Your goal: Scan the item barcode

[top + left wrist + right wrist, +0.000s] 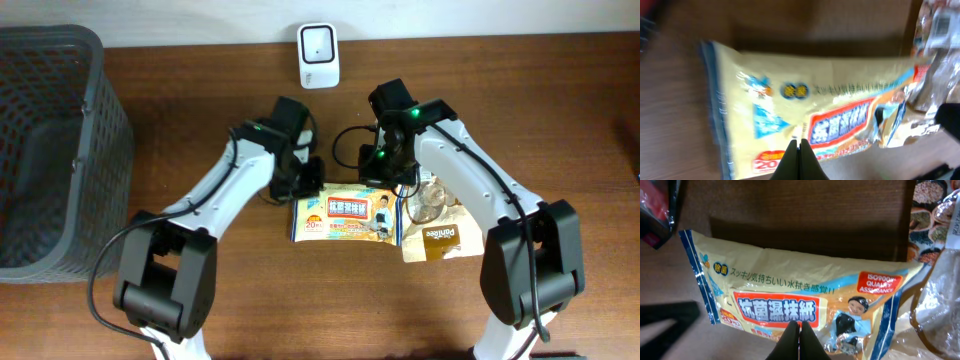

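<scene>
The item is a flat yellow pack of wet wipes (345, 218) with blue ends and a red label, lying face up on the wooden table. No barcode shows on this face. A white scanner (318, 55) stands at the table's back edge. My left gripper (305, 185) is shut above the pack's far left edge. In the left wrist view its tips (800, 142) overlap the blurred pack (815, 105). My right gripper (392, 178) is shut above the far right edge, its tips (799, 324) just over the label of the pack (800, 280). I see nothing between either pair of jaws.
A dark mesh basket (55, 150) fills the left side of the table. A snack packet (440, 242) with a clear window lies against the wipes pack's right end, under my right arm.
</scene>
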Available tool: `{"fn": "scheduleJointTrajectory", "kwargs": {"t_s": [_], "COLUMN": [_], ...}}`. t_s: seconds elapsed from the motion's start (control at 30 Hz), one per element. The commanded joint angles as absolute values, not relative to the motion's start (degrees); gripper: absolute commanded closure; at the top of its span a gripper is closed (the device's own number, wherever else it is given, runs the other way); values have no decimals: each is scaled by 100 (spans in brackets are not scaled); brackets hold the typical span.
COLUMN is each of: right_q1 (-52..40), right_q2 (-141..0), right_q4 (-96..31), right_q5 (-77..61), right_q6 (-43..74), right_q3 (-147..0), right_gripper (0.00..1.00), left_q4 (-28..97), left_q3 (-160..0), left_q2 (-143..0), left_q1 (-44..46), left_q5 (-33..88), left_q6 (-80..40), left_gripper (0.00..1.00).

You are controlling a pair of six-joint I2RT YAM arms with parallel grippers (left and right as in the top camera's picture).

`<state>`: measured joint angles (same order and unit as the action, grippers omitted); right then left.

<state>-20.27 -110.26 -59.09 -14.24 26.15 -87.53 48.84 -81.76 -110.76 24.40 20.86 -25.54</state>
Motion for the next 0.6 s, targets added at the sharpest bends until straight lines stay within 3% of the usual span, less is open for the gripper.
{"fn": "scheduleJointTrajectory", "kwargs": {"t_s": [0.0, 0.33, 0.43, 0.57], "right_q1": [-1979, -1942, -1874, -1782], "right_q2": [-11139, -11262, -11373, -11360], "right_q4": [-5745, -4678, -4869, -5369], "right_q5": [-1505, -1264, -392, -246], "right_q6": [2598, 3083, 3433, 3503], "right_q3": [-8464, -7529, -7389, -7406], "right_gripper": [95, 96, 96, 96], "left_q4": [4412, 3612, 3854, 4294], "left_q3": [-7732, -6737, -6740, -6818], "left_q2": [-10993, -11067, -11067, -11030], "left_q1": [2460, 2418, 2217, 1900], "left_q5": [2316, 2290, 2132, 1557], "left_q6": [-2936, -3280, -3280, -3269], "left_gripper": [100, 100, 100, 100]}}
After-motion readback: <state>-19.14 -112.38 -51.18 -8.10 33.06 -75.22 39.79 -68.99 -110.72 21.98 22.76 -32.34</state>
